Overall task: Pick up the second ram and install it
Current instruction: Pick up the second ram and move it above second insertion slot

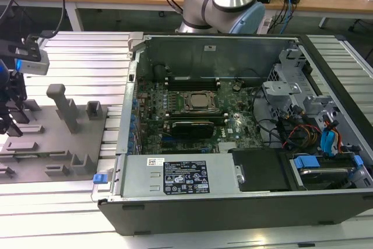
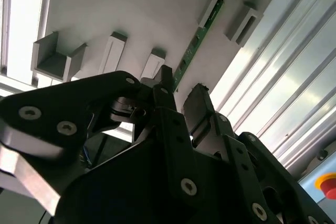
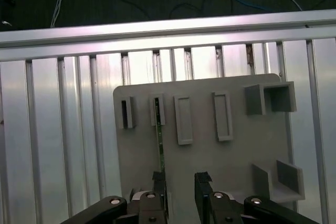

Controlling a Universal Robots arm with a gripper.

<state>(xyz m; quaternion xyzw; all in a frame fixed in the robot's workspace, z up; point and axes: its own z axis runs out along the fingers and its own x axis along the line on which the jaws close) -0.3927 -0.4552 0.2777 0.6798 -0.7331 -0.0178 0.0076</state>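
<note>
The second ram (image 3: pixel 160 148) is a thin green stick standing on edge on the grey fixture plate (image 3: pixel 231 161), its far end in a small upright holder (image 3: pixel 156 111). In the second wrist view the second ram (image 2: pixel 198 38) runs from that holder towards my fingers. My gripper (image 3: pixel 180 181) is open just above the plate at the stick's near end. One fingertip (image 3: pixel 159 178) lines up with the stick; the other (image 3: pixel 202 178) stands to its side. In the exterior view my gripper (image 1: pixel 11 115) hangs over the plate (image 1: pixel 52 155) at the exterior view's left.
The open computer case (image 1: pixel 233 196) lies at the exterior view's right of the plate, with the green motherboard and CPU socket (image 1: pixel 195 102) inside. Several empty grey holders (image 3: pixel 222 116) and blocks (image 1: pixel 64 106) rise from the plate. Ribbed aluminium table (image 3: pixel 52 145) surrounds it.
</note>
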